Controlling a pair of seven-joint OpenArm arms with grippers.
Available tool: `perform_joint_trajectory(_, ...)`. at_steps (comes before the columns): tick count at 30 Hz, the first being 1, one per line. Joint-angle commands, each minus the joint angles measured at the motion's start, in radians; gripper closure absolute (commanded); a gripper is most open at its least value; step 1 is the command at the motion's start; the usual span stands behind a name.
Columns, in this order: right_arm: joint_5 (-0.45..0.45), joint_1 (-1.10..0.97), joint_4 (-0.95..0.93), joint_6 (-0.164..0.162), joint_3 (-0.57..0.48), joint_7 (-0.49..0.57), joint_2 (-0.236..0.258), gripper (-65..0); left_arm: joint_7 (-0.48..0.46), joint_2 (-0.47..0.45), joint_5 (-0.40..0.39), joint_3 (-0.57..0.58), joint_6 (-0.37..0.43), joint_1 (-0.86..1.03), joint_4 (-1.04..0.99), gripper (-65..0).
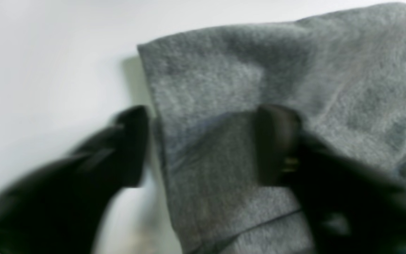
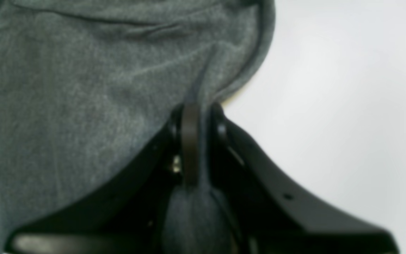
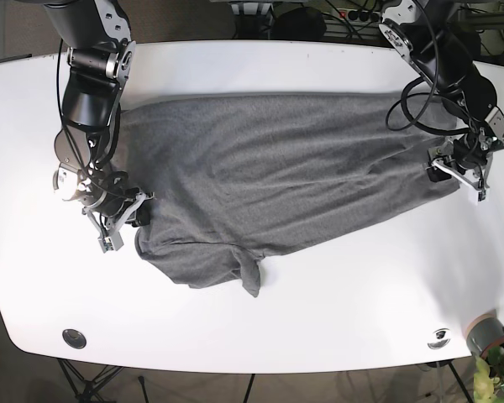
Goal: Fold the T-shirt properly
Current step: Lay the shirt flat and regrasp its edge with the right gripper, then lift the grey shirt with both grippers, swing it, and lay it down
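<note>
White table (image 3: 319, 319), plant (image 3: 500, 382) nr corner

Right gripper (image 2: 198, 116) pinching T-shirt (image 2: 83, 88) edge

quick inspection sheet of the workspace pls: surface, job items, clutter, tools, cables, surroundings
Surface: white table, rounded corners, two round fittings near the front edge.
Job's things: grey T-shirt spread lengthwise across the table, a wrinkled flap hanging at its front edge; not folded yet.
Clutter: nothing seen on the table.
Tools: right tool shut on the T-shirt's edge, fabric bunched between the fingers. Left tool open, one finger over the cloth, the other beside it over the table; view blurred.
Cables: black cable loops on the left arm, hanging just over the shirt's end.
Surroundings: plant pot below the table corner; stand legs underneath.
</note>
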Motion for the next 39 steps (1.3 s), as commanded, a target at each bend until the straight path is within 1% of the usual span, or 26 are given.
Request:
perform_joint_trajectory(1, -0.02, 0.013, 0.006, 0.003, 0.0, -0.028, 0.003, -5.1, -0.065, -0.017, -0.007, 0.0, -0.003, -0.011, 0.013, -19.2)
perform_joint_trajectory(2, -0.02, 0.013, 0.006, 0.003, 0.0, -0.028, 0.003, -5.1, -0.084, -0.017, -0.006, 0.0, -0.003, -0.011, 0.013, -10.1)
perform_joint_trajectory(3, -0.02, 0.013, 0.006, 0.004, 0.0, -0.028, 0.003, -5.1, -0.093, -0.017, -0.006, 0.0, -0.003, -0.011, 0.013, -4.9)
perform_joint_trajectory(4, -0.02, 0.013, 0.006, 0.004, 0.0, -0.028, 0.003, -5.1, -0.096, -0.017, -0.006, 0.0, -0.003, -0.011, 0.013, -1.7)
perform_joint_trajectory(5, -0.02, 0.013, 0.006, 0.004, 0.0, -0.028, 0.003, -5.1, -0.098, -0.017, -0.006, 0.0, -0.003, -0.011, 0.013, 0.0)
perform_joint_trajectory(9, -0.02, 0.013, 0.015, 0.009, 0.001, -0.032, 0.003, -4.9, -0.096, -0.017, -0.007, -0.003, -0.005, -0.011, 0.05, 0.0)
perform_joint_trajectory(12, -0.019, 0.004, 0.076, 0.009, 0.004, -0.036, 0.003, -4.9, -0.096, -0.017, -0.007, -0.003, -0.005, -0.01, 0.114, 0.0)
perform_joint_trajectory(14, -0.019, -0.017, 0.13, 0.009, 0.004, -0.059, 0.003, -4.9, -0.093, -0.017, -0.007, 0.0, -0.005, -0.008, 0.159, 0.0)
perform_joint_trajectory(20, -0.017, -0.034, 0.285, 0.009, 0.004, -0.14, 0.002, -4.9, -0.006, -0.017, -0.007, 0.0, -0.006, -0.013, 0.268, 0.0)
perform_joint_trajectory(23, -0.017, -0.031, 0.329, 0.009, 0.004, -0.171, 0.002, -4.9, 0.002, -0.015, -0.007, 0.004, -0.006, -0.014, 0.325, 0.0)
perform_joint_trajectory(29, -0.017, -0.002, 0.42, 0.009, -0.002, -0.223, 0.002, -4.9, 0.016, -0.018, -0.007, 0.086, -0.005, -0.017, 0.406, 0.0)
perform_joint_trajectory(34, -0.02, 0.055, 0.438, 0.01, -0.003, -0.259, 0.009, -4.9, 0.019, -0.021, -0.001, 0.135, -0.003, -0.063, 0.449, 0.0)
perform_joint_trajectory(37, -0.026, 0.107, 0.438, 0.01, -0.003, -0.271, 0.011, -4.9, 0.062, -0.024, 0.0, 0.149, -0.003, -0.125, 0.444, 0.0)
perform_joint_trajectory(39, -0.028, 0.145, 0.438, 0.01, -0.003, -0.285, 0.025, -4.9, 0.094, -0.024, 0.0, 0.15, 0.0, -0.175, 0.447, 0.0)
